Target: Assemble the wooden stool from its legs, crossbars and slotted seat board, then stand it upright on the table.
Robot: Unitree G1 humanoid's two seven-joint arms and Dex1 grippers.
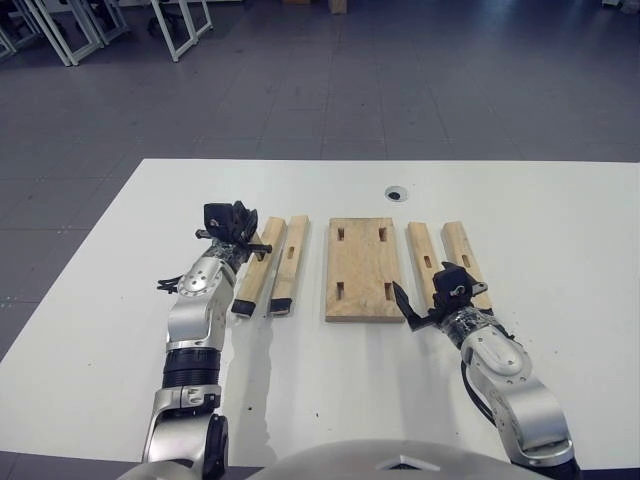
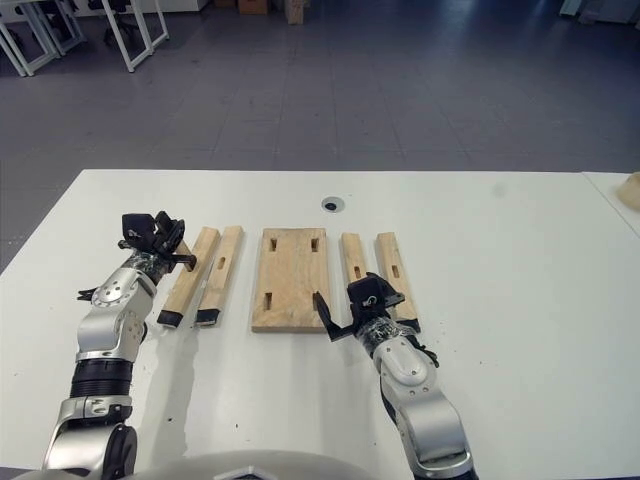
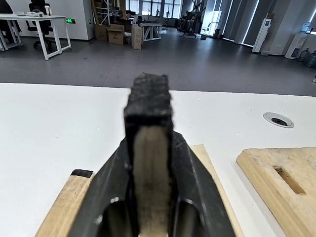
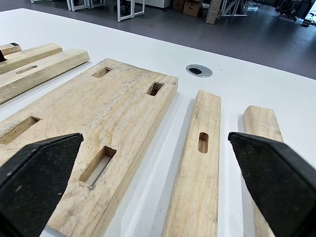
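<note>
- Left tool: fingers closed on a black-tipped wooden piece. It sits by the far end of the outer left bar, on that bar's outer side. Can't tell if it touches that bar.
- Right tool: spread wide, gripping nothing. One fingertip is by the near right corner of the seat board. The other is over the outer right bar. The inner right bar runs between them.
- Seat board lies flat in the middle of the table, four slots facing up.
- Inner left bar lies just beside the outer left one. Both have black caps on their near ends.
- The two right bars lie side by side just right of the board, one slot showing in each.
- All parts but the one in the left tool are loose and flat, nothing joined yet.
- Round cable port is set in the table beyond the board.
</note>
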